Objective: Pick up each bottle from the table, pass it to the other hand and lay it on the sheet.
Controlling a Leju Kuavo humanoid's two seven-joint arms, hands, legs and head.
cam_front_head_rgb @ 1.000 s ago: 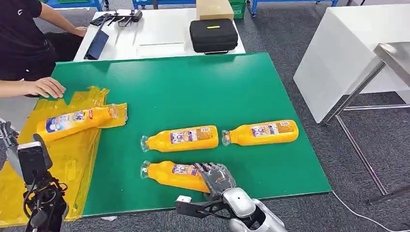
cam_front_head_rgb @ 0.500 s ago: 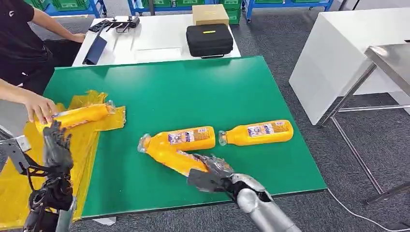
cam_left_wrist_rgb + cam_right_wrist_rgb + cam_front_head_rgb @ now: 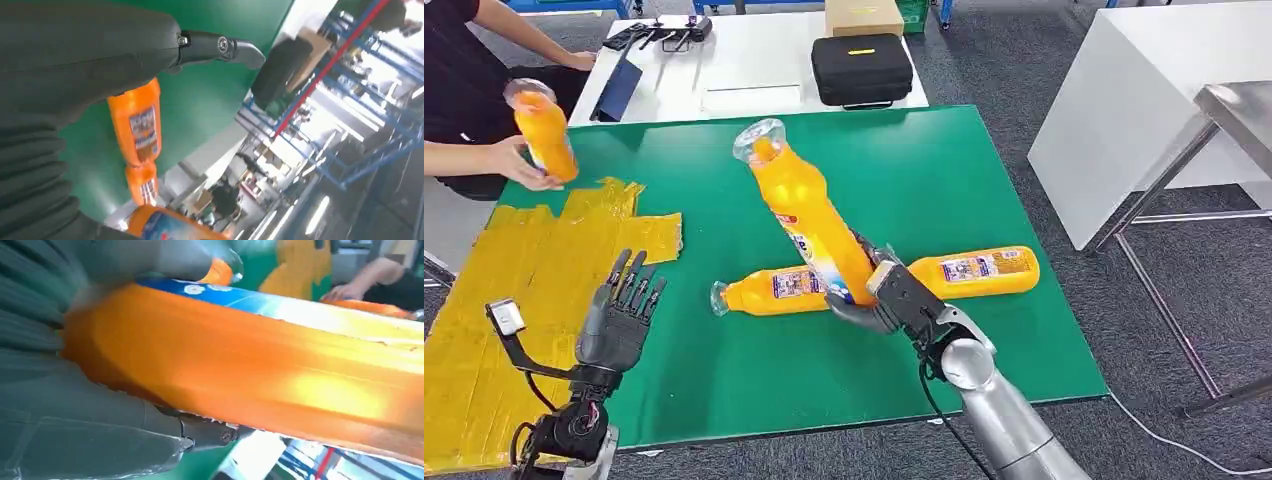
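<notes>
Four orange bottles: two flat on the green table, one in right-hand fingers, one in a person's hand; left hand spread, empty.

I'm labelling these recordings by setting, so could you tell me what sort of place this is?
Probably a robotics lab or workshop. A green work table stands on grey carpet among white tables; one carries a black equipment case. Blue shelving shows in the left wrist view.

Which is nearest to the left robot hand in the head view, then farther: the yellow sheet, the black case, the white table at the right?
From the left robot hand:
1. Yellow sheet, just beside it.
2. Black case, far across the table.
3. White table, far right.
</notes>
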